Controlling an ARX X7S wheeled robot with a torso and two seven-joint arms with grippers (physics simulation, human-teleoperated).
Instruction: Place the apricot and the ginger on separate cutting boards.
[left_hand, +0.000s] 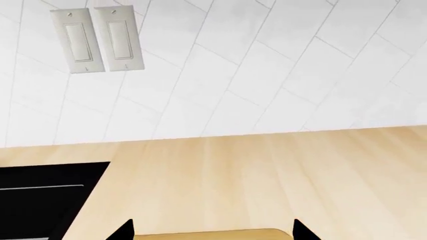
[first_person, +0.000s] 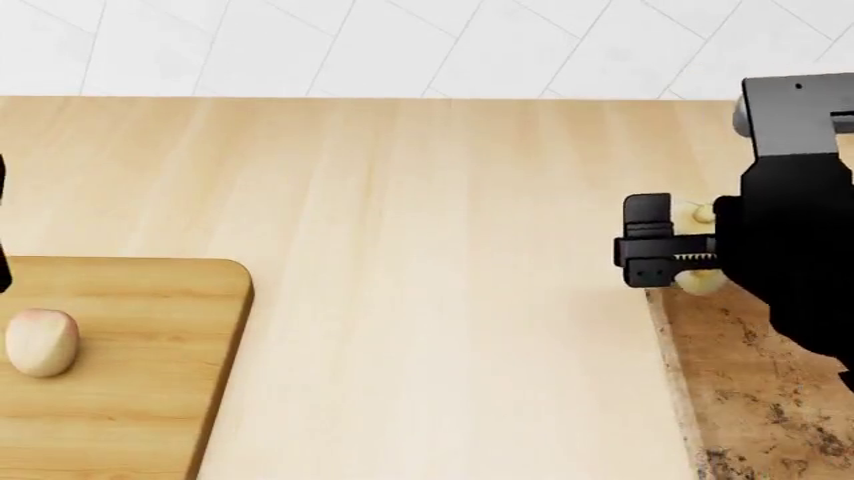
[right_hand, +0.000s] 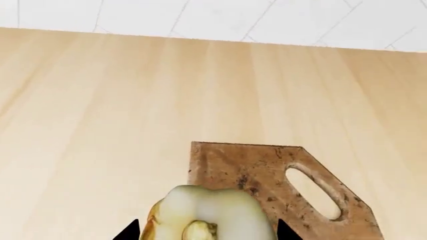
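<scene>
Ginger carried over the speckled board; apricot at rest on the plain board

The right gripper (first_person: 667, 243) has its fingers clenched on the ginger (right_hand: 210, 215), a knobby pale-yellow lump held above the far left corner of the brown mottled cutting board (right_hand: 267, 175), whose oval handle slot (right_hand: 317, 192) shows in the right wrist view. The apricot (first_person: 42, 342) lies on the light wooden cutting board (first_person: 147, 360) at the left side of the wooden counter (first_person: 427, 250), well apart from the ginger. The left gripper (left_hand: 212, 231) shows only two dark fingertips set wide apart over that board's edge, released, grasping nothing; two wall switches (left_hand: 97, 40) sit on the tiled wall
</scene>
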